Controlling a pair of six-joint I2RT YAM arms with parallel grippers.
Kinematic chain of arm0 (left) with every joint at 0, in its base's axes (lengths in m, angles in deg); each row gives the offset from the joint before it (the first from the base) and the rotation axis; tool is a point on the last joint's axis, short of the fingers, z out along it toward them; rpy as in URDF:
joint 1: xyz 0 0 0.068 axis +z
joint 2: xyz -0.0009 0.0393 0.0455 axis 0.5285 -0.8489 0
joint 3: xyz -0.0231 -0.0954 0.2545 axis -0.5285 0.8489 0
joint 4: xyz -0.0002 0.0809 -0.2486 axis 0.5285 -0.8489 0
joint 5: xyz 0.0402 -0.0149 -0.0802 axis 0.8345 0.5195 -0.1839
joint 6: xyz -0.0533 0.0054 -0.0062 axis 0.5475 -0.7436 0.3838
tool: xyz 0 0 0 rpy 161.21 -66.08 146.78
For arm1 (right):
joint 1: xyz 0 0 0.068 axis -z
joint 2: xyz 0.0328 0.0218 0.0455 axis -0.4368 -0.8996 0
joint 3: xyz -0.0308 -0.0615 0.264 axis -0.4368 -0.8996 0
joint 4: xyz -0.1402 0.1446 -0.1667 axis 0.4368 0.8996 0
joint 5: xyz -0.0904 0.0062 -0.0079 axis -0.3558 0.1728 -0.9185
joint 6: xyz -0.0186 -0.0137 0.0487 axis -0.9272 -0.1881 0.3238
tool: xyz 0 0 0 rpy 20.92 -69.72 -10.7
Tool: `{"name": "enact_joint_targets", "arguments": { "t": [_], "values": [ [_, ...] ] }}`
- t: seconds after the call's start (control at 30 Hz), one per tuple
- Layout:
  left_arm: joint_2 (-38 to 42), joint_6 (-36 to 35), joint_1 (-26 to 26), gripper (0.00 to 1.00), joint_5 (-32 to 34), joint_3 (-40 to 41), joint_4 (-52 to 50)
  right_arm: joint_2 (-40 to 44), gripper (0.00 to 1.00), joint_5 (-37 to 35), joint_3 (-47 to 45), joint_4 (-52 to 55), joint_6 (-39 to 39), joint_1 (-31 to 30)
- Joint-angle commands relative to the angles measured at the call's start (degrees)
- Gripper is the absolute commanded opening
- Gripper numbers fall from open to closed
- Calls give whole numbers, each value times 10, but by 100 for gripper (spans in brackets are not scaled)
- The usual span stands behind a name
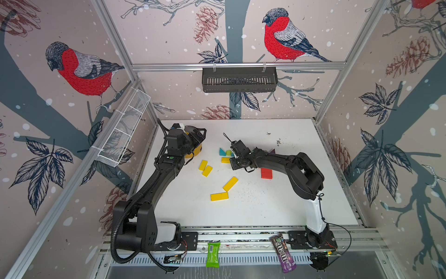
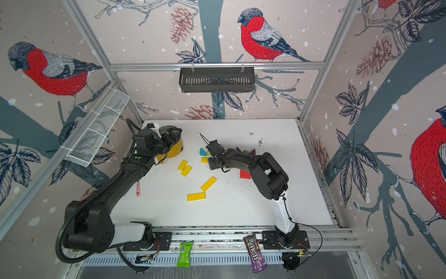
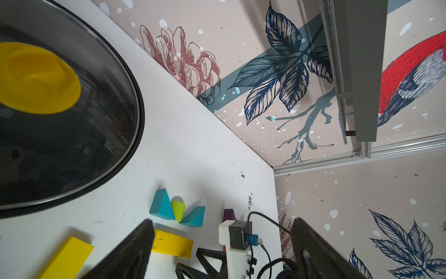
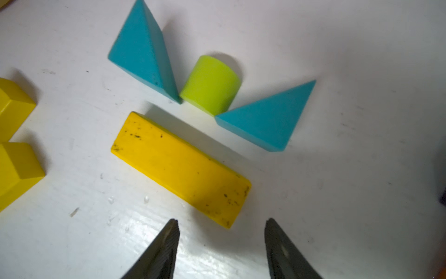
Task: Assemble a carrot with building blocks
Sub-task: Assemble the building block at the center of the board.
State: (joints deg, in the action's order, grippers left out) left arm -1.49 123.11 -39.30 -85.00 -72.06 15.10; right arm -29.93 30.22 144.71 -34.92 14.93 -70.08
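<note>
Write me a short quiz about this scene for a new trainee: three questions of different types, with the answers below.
1. True or false: the right gripper is holding the yellow bar.
2. What lies between the two teal triangles? A) a red ball B) a lime-green cylinder C) a blue cube
3. Fill in: the left gripper is near the yellow ___ with the dark lid.

Key
1. False: its fingers stand apart, with gaps to the bar.
2. B
3. pot
</note>
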Motion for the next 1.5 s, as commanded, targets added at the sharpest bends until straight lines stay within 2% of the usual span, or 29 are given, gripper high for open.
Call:
{"name": "enact_joint_targets", "arguments": {
  "t": [0.0,0.67,1.47],
  "values": [
    [0,6,-1,89,-7,-1,18,-8,59,-10,11,3,8,0],
    [-6,11,-1,89,-10,0,18,-45,61,-8,50,3,31,4],
    [-6,11,-1,89,-10,0,19,-60,68,-5,65,7,36,5]
  ]
}}
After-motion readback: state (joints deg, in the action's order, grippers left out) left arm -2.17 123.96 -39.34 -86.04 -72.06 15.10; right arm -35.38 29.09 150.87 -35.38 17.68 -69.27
